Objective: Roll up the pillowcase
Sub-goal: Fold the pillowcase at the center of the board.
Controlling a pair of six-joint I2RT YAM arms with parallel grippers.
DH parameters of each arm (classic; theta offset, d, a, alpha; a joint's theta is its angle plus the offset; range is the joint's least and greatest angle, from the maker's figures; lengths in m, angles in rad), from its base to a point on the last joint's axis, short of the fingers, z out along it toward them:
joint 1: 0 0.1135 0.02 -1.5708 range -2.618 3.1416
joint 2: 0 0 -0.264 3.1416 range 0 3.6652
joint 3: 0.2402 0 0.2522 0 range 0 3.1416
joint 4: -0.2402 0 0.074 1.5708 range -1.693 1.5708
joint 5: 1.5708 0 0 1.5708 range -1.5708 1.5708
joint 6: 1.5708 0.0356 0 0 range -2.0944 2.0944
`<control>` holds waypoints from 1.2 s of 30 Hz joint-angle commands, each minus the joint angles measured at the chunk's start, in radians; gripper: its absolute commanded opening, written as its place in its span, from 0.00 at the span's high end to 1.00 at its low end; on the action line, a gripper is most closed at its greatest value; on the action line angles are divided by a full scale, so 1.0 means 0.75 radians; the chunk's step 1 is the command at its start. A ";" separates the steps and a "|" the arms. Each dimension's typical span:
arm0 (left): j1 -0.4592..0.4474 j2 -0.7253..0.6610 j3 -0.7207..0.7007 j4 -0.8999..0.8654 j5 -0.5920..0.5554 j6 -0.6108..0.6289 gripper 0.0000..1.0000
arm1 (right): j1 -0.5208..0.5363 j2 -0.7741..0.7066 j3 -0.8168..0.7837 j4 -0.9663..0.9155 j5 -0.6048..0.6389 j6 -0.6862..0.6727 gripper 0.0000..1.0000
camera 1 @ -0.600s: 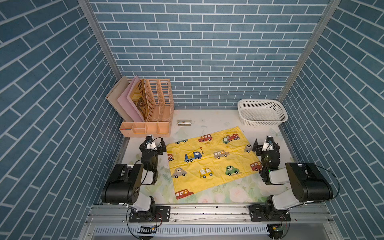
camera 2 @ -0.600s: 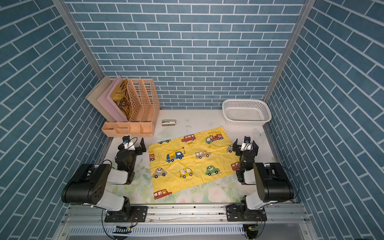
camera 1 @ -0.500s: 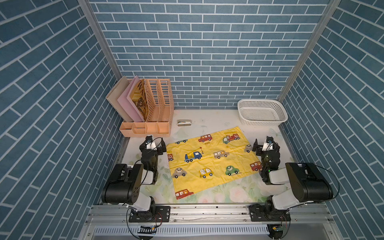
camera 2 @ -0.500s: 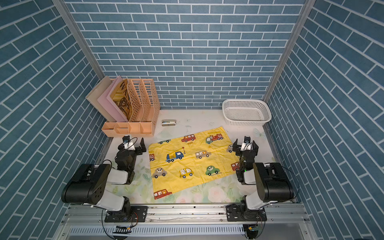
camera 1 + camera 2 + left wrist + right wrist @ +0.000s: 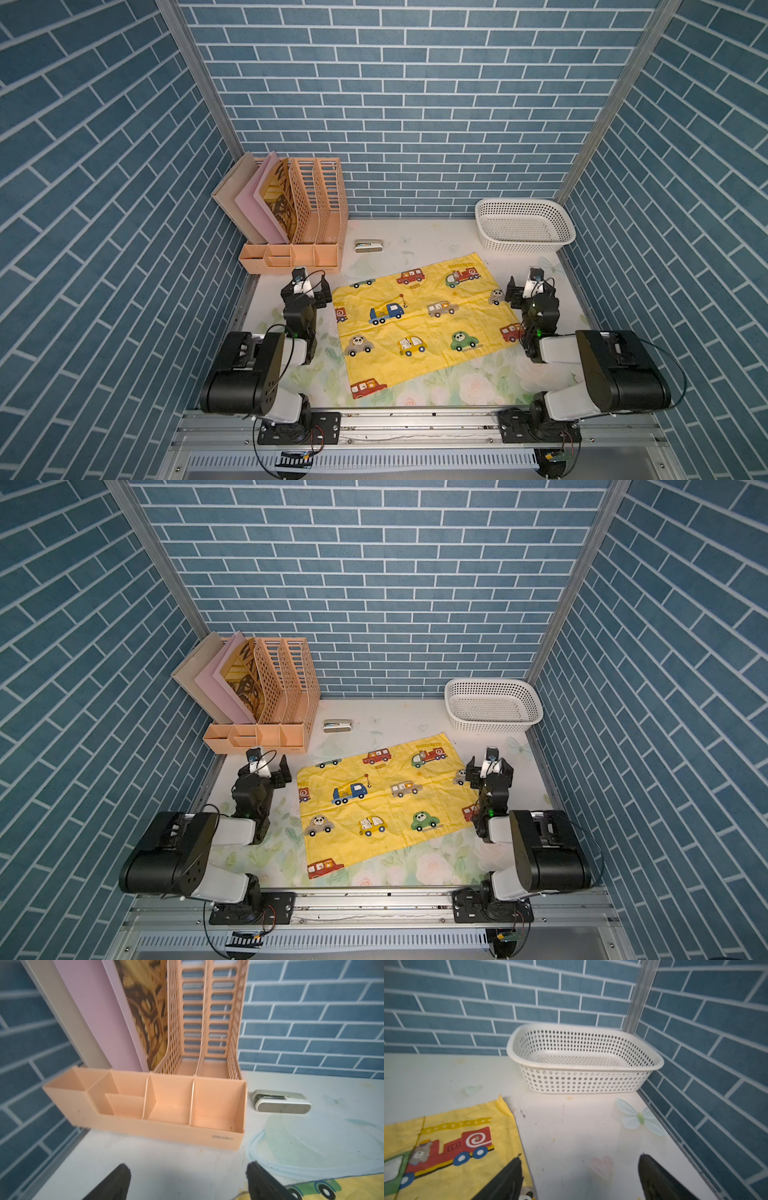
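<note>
Yellow pillowcase (image 5: 419, 320) lies flat between claws: just beside left claw (image 5: 304, 293), edge beneath inner finger of right claw (image 5: 530, 291). Both claws wide open, empty. Cloth likely thin, limp, light; pinch near corner.

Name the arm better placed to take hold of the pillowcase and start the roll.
Right, probably. The right gripper, jaws open, straddles a short edge of the pillowcase, one finger over cloth, one over the table. The left gripper, also open, only nears the opposite corner, mostly over table.
</note>
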 commanded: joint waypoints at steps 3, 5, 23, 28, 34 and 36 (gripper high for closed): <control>-0.127 -0.150 0.421 -0.986 -0.219 -0.481 0.12 | 0.203 -0.023 0.604 -0.872 -0.039 -0.133 0.12; -0.223 -0.101 0.497 -1.209 -0.307 -0.573 0.08 | 0.243 0.167 0.897 -1.183 -0.095 -0.112 0.11; -0.165 0.312 0.554 -1.216 -0.015 -0.642 0.08 | 0.304 1.048 2.229 -2.151 -0.303 -0.256 0.14; -0.165 0.346 0.518 -1.060 0.109 -0.588 0.16 | 0.303 1.022 2.137 -2.058 -0.304 -0.244 0.14; -0.165 0.386 0.495 -0.992 0.279 -0.587 0.45 | 0.300 0.960 2.082 -2.017 -0.237 -0.234 0.14; -0.165 0.365 0.456 -0.977 0.273 -0.593 0.58 | 0.296 0.958 2.082 -2.018 -0.241 -0.232 0.14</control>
